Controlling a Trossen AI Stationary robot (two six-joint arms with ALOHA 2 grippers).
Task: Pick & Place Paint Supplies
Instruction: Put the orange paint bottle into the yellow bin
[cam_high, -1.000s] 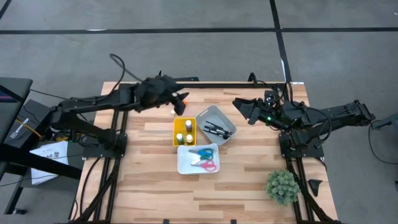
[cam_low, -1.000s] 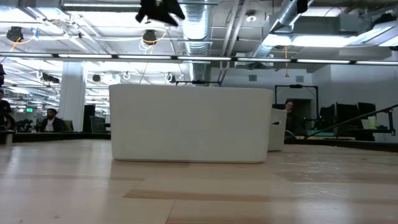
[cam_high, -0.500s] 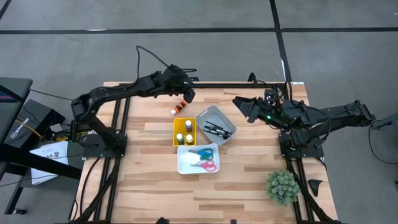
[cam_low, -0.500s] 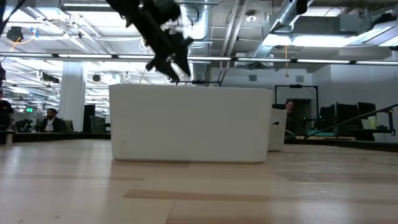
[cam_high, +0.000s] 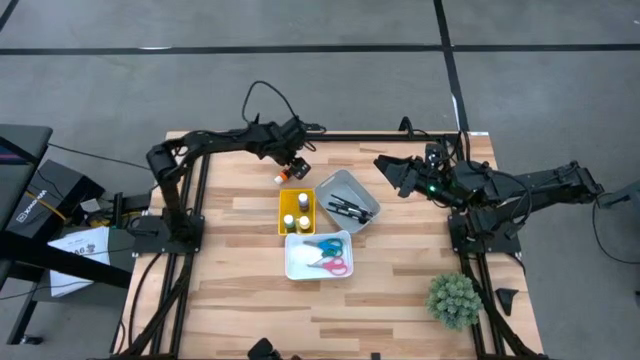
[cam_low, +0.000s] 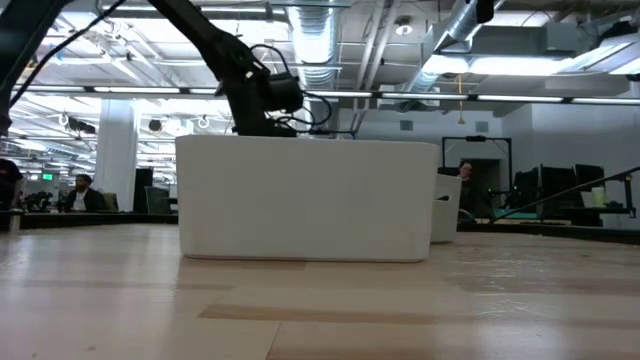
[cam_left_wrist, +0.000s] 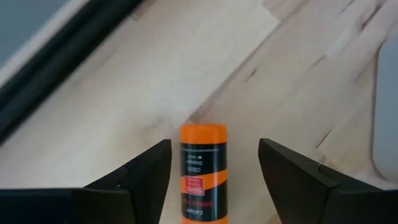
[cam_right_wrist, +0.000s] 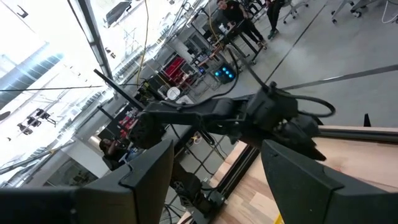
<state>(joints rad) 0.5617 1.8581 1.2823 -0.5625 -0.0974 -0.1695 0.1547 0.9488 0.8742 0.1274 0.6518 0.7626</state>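
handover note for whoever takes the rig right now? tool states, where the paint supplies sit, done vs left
Left tool: open, coming down above the orange paint bottle, which lies on the table beside the yellow bin; not gripped.
Right tool: open, empty, raised by the grey bin.
Done: bottles in the yellow bin, brushes in the grey bin, scissors in the white bin.
Left: grip the orange bottle, likely for the yellow bin.
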